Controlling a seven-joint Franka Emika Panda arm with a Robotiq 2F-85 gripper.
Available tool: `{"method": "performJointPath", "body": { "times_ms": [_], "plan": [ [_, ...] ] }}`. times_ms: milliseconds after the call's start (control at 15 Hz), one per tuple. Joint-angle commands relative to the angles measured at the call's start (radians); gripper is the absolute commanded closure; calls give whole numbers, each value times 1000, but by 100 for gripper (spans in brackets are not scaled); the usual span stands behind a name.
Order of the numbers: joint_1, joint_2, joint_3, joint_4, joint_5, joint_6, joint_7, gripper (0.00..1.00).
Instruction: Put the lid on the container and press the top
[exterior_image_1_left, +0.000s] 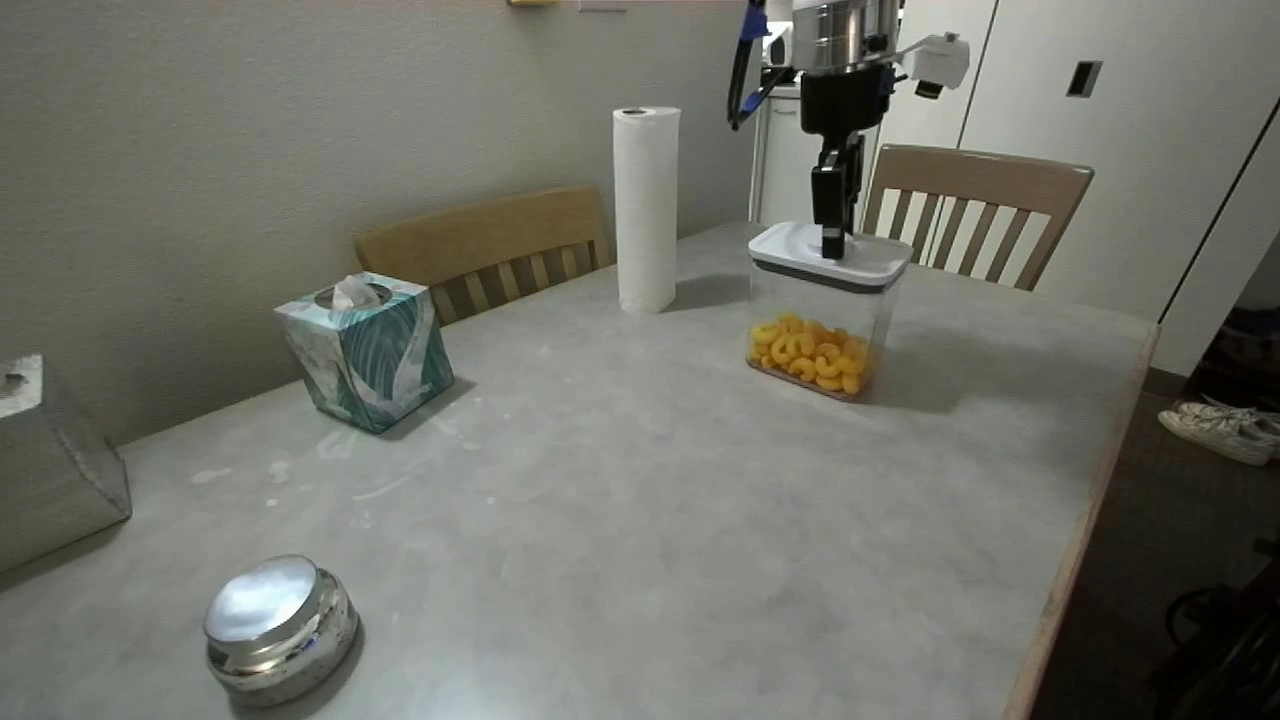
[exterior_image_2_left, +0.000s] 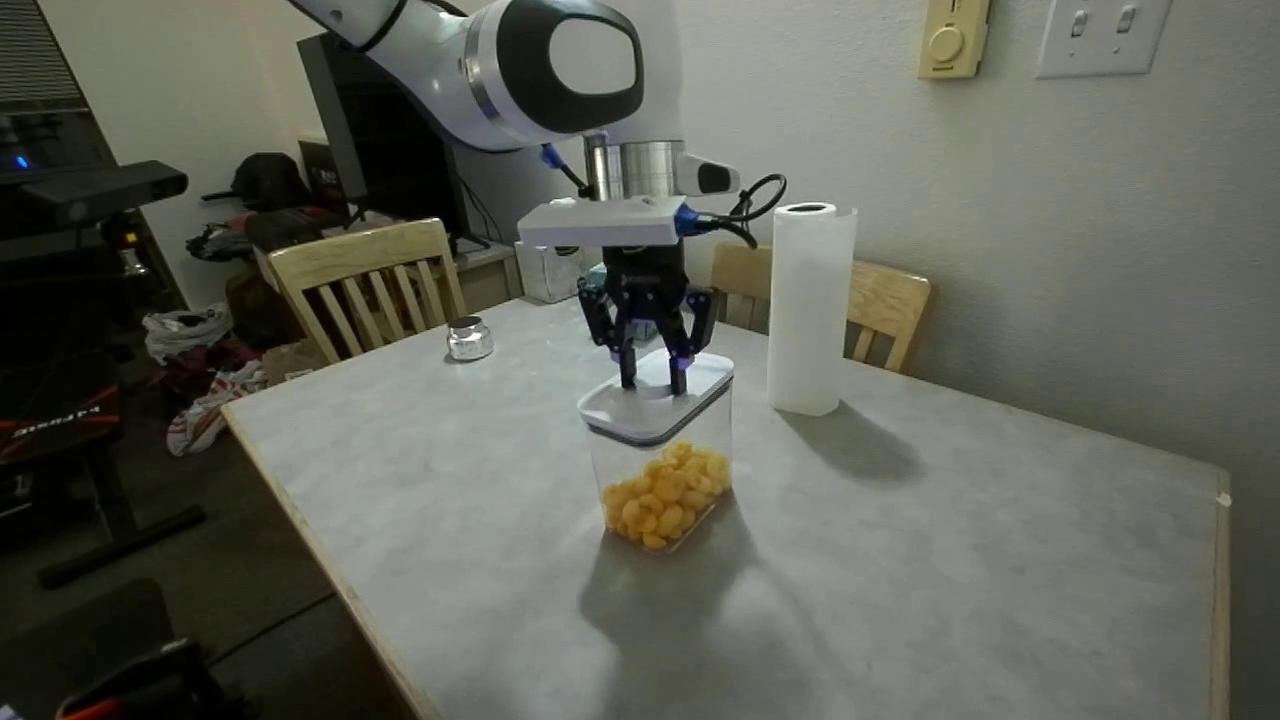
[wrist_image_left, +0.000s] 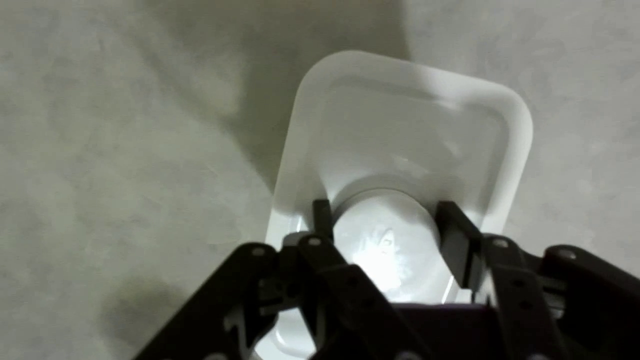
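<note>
The white lid (exterior_image_1_left: 785, 243) lies level over the mouth of the clear container (exterior_image_1_left: 800, 300), its edges lined up with the walls. It also shows in an exterior view (exterior_image_2_left: 618, 412) and the wrist view (wrist_image_left: 380, 120). A dark seal line shows under its edge; I cannot tell how tightly it sits. Yellow-orange snacks lie inside the container (exterior_image_2_left: 625, 455). The top (wrist_image_left: 387, 235), a round white button, stands raised in the lid's middle. My gripper (exterior_image_2_left: 653, 387) points straight down, one finger on each side of the button, both appearing to touch it. The gripper also shows in the wrist view (wrist_image_left: 382, 215).
A paper towel roll (exterior_image_1_left: 647, 210) stands upright near the container, by the wall side. A teal tissue box (exterior_image_1_left: 370, 350), a grey box (exterior_image_1_left: 55, 460) and a round shiny metal dome (exterior_image_1_left: 280, 630) are farther along the table. Wooden chairs (exterior_image_2_left: 360, 290) stand at the table's edges.
</note>
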Motion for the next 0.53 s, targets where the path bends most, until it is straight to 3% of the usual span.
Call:
{"method": "performJointPath", "body": {
  "times_ms": [0,67,133,267,400,467],
  "plan": [
    [-14,-11,11,-26,5,-20,-16,71],
    [-12,-9,10,-23,2,-20,-12,71],
    [-9,-8,8,-19,-1,-26,-3,21],
    [-3,-14,6,-15,-9,-42,13,16],
    [7,-27,2,-13,-26,-75,34,0],
    [13,-34,0,-11,-36,-93,47,0]
  ]
}}
